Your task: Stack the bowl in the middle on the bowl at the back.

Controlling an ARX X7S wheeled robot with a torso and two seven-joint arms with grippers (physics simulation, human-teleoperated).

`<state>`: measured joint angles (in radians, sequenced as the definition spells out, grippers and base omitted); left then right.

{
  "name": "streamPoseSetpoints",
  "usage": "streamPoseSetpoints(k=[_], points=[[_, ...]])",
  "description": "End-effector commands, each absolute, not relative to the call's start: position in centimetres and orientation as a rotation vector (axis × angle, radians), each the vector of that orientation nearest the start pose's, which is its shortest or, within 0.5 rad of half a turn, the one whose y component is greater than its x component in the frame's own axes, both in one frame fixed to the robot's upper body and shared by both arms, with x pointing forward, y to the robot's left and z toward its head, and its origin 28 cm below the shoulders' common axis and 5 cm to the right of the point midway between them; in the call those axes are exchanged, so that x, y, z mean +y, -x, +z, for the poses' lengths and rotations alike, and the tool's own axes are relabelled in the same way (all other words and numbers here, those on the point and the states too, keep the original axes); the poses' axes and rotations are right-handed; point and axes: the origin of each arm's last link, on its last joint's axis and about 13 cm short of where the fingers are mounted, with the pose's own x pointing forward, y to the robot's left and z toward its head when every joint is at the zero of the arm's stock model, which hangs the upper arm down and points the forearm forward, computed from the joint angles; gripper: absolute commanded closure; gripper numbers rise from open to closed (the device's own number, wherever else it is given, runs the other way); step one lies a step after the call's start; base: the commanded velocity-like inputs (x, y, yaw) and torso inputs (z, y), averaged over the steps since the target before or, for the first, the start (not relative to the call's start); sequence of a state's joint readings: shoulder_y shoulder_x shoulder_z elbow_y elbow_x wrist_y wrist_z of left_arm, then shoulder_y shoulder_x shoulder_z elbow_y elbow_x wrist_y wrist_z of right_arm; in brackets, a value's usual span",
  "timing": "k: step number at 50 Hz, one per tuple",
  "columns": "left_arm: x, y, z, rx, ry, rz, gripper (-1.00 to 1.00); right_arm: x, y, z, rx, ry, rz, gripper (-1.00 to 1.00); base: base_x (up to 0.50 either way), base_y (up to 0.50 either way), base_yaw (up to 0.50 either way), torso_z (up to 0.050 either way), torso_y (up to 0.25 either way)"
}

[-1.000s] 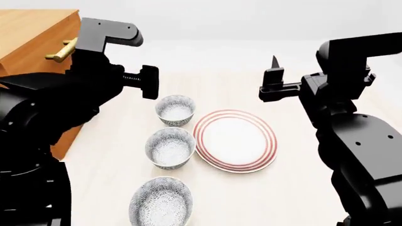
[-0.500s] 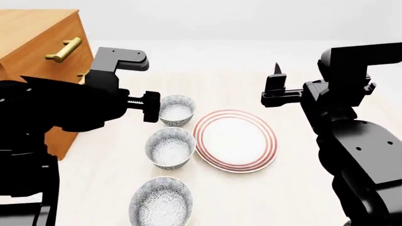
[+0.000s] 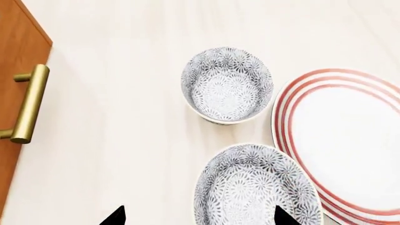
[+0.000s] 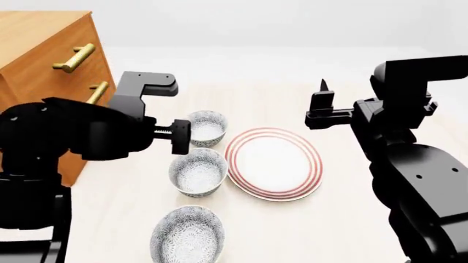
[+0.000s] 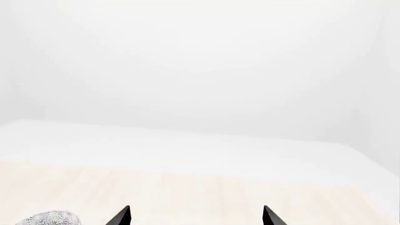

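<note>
Head view: left gripper (image 4: 179,137) low beside the bowl at the back (image 4: 205,127), above the bowl in the middle (image 4: 198,171), fingers spread, empty; right gripper (image 4: 321,104) raised beyond the plate (image 4: 273,163), seemingly parted, holding nothing.

Three bowls, all alike: the back bowl (image 4: 204,127), the middle bowl (image 4: 198,171) and the front bowl (image 4: 187,239) are white under a dense blue-grey lace-like pattern, inside and out. The plate (image 4: 274,163) is plain white with thin red rings round its rim. The table (image 4: 343,213) is pale, creamy wood. The cabinet (image 4: 36,55) is warm orange-brown, its handles (image 4: 74,58) brassy gold. Both arms (image 4: 73,137) are matte black.
</note>
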<state>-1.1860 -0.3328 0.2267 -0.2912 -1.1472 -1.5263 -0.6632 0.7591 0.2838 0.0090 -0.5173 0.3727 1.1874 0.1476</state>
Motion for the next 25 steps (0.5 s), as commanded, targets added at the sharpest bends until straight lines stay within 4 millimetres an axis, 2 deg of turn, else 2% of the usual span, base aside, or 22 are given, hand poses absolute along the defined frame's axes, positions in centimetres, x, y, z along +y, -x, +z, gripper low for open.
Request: streamPoseSetpoints(k=[1, 25], points=[[22.44, -32.83, 23.73, 0.749, -0.03, -0.128, -1.0, -13.75, -27.5, 23.35, -0.064, 0.079, 0.01, -1.0, 0.0, 0.0, 0.0, 0.0, 0.0], [22.25, -33.11, 22.83, 0.807, -0.004, -0.134, -1.0, -13.67, -27.52, 23.05, -0.05, 0.081, 0.012, -1.0, 0.0, 0.0, 0.0, 0.0, 0.0]])
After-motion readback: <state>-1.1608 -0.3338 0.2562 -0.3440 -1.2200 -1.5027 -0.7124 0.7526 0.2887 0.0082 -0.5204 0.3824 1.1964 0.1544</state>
